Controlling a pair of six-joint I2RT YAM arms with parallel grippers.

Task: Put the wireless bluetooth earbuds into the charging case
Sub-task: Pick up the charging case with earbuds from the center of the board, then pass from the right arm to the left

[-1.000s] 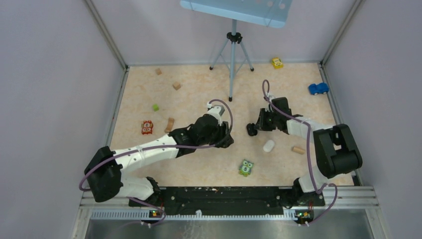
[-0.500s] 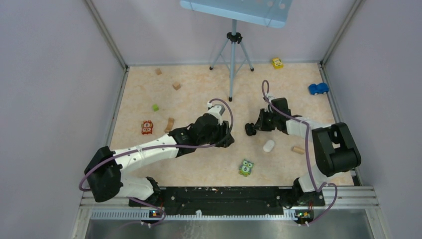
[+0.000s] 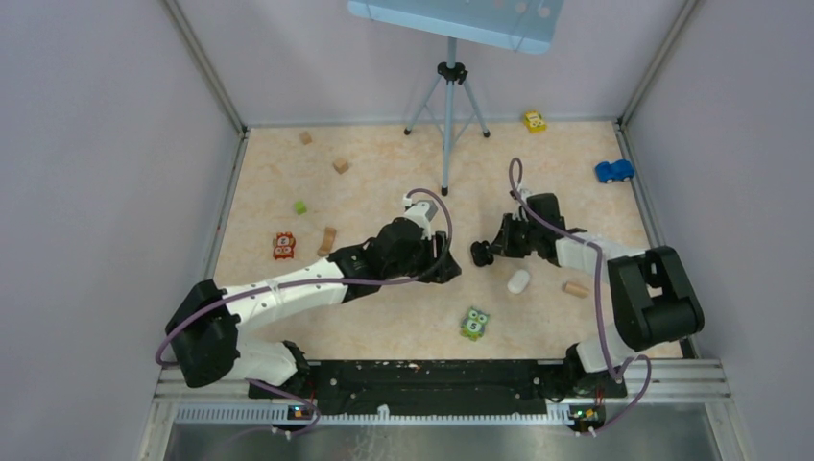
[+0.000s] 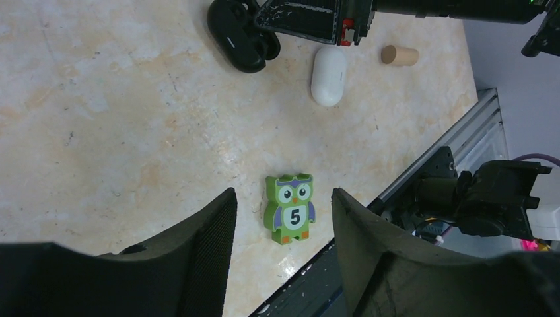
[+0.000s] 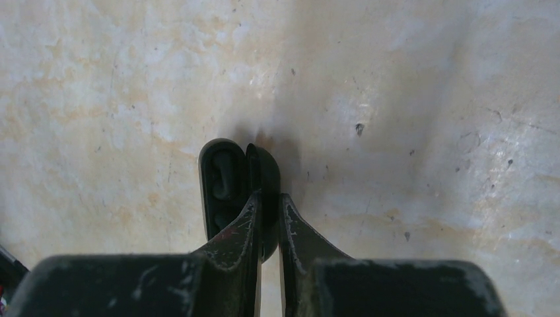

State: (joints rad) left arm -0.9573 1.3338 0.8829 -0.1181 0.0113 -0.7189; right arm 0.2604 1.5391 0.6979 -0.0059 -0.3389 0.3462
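Currently the black charging case [image 5: 224, 188] stands open on its edge on the table [image 5: 422, 132], directly ahead of the right gripper [image 5: 267, 198]. The gripper's two fingers [image 5: 239, 231] are pinched almost together on the case's thinner half, the lid. The hollowed half sits just to the left of the fingertips. A dark rounded shape lies in its recess, but I cannot tell whether that is one of the earbuds.

Seen from the left wrist, the same case [image 4: 239, 38] lies far ahead of the left gripper [image 4: 284, 193] and a little to its left, touching the tip of the right gripper [image 4: 310, 18]. The left gripper's fingers [image 4: 201, 254] stand wide apart with nothing between them, above the table.

A white charging case [image 4: 329, 74], closed, lies just beside the black one, slightly farther from the left gripper. A tan wooden cylinder [image 4: 399, 55] lies on its side further to the right of the white case. A green owl block [image 4: 289, 208] marked with a 5 lies on the table directly ahead of the gap between the left fingers, close to them.

From above, the two grippers face each other, near but apart.
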